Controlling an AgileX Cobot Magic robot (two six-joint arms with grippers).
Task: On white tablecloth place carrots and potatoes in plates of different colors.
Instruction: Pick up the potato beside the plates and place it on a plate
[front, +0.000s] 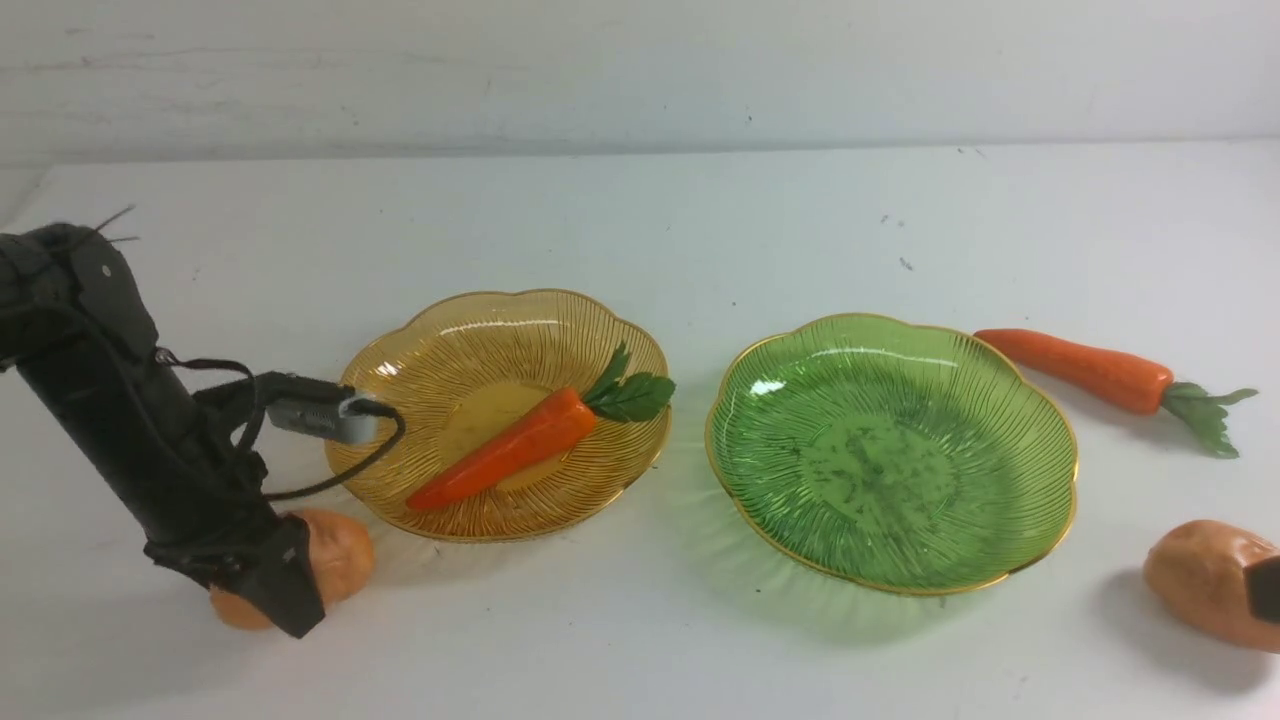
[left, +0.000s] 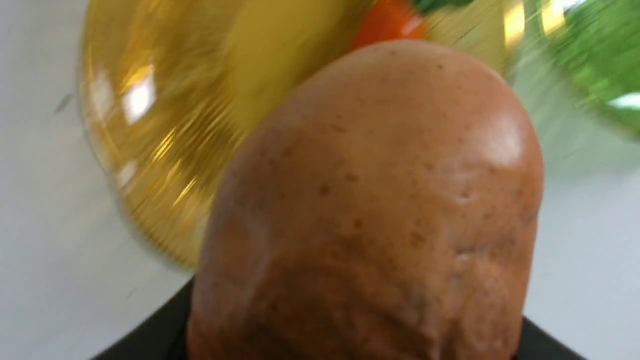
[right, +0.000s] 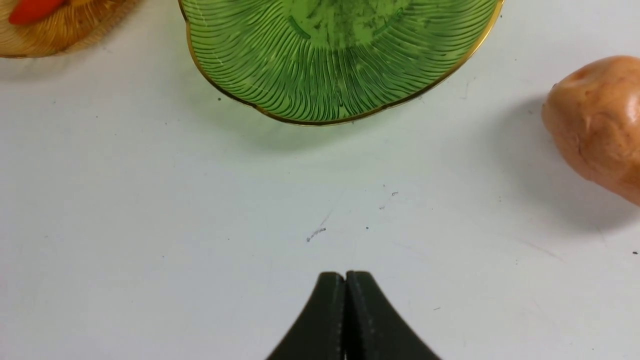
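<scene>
On the white tablecloth (front: 640, 220), an amber plate (front: 450, 310) holds one carrot (front: 510, 450). The green plate (front: 890, 450) to its right has nothing in it. A second carrot (front: 1090, 370) lies on the cloth right of the green plate. My left gripper (front: 290, 600) is shut on a potato (front: 340, 555) at table level, just front-left of the amber plate. That potato (left: 370, 200) fills the left wrist view. Another potato (front: 1200, 590) lies at the front right. My right gripper (right: 345, 275) is shut and holds nothing, over bare cloth near the green plate (right: 330, 70), with that potato (right: 600, 120) off to one side.
The table's far edge meets a pale wall (front: 640, 70). The left arm's cable and grey plug (front: 320, 415) hang over the amber plate's left rim. A dark tip of the right gripper (front: 1266, 588) shows at the frame's right edge, in front of the right potato.
</scene>
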